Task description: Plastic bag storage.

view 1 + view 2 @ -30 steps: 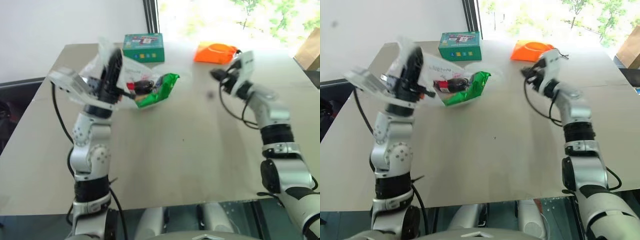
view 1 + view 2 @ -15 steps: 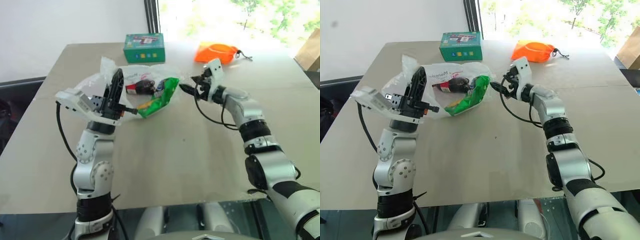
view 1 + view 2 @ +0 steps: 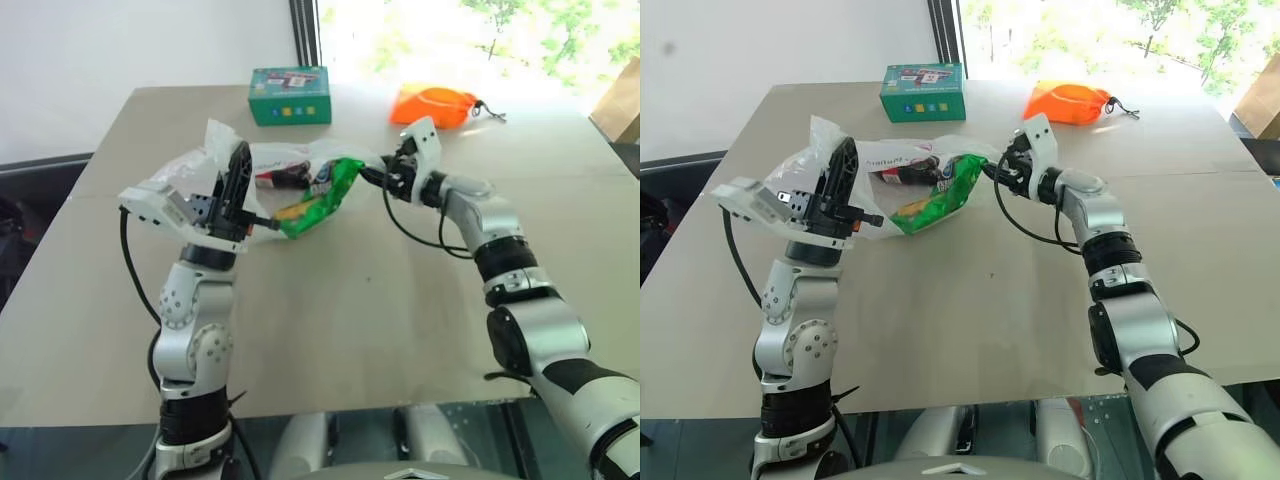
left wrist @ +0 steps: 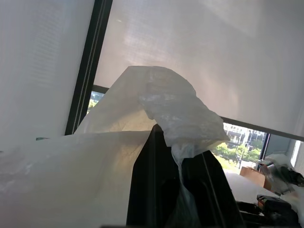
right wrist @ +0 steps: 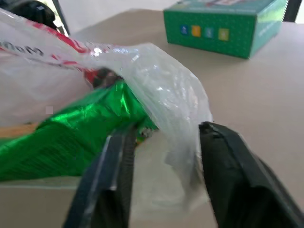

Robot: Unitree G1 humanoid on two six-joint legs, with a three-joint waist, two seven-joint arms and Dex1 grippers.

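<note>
Storage looks about midway, by my reading: the plastic bag (image 3: pixel 285 165) lies bunched on the worktop (image 3: pixel 380 300) with a green snack packet (image 3: pixel 318 198) half in its mouth; the orange pouch (image 3: pixel 432 104) and green box (image 3: pixel 289 95) sit outside, well apart. Left tool (image 4: pixel 179 159) clenched on a raised fold of the bag's film. Right tool (image 5: pixel 164 156) part open, its fingers (image 5: pixel 228 161) straddling the bag's near rim beside the packet, not yet pinching.
</note>
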